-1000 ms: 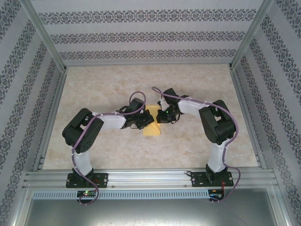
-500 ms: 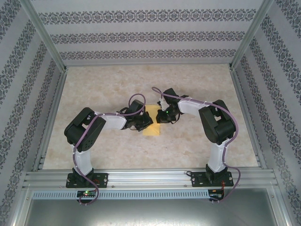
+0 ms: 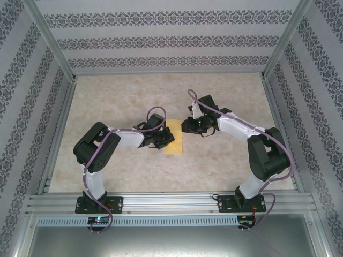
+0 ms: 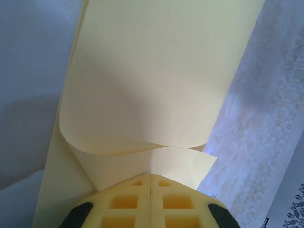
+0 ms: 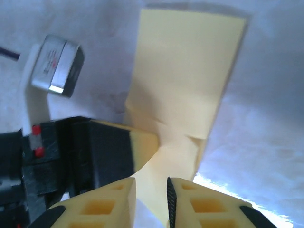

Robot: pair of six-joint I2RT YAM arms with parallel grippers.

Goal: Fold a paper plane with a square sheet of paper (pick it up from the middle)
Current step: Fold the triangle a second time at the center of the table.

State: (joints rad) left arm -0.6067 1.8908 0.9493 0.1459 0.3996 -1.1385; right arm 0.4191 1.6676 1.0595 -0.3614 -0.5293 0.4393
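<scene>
Left gripper (image 3: 168, 138) is clamped on the square sheet of paper (image 3: 174, 146), laid lengthwise near-to-far, while right gripper (image 3: 184, 127) is held slightly parted beside its right edge.

Bright, even light overhead. A soft shadow crosses the square sheet of paper (image 4: 156, 71); the bench (image 5: 266, 142) right of it glares, blurred.

Marbled table (image 3: 118, 101): yellow paper (image 3: 176, 144) at centre, a narrow rectangle; left gripper (image 3: 169, 138) over its left edge; right gripper (image 3: 184, 127) just beside its far right corner. Patterned walls (image 3: 161, 40) on three sides.
</scene>
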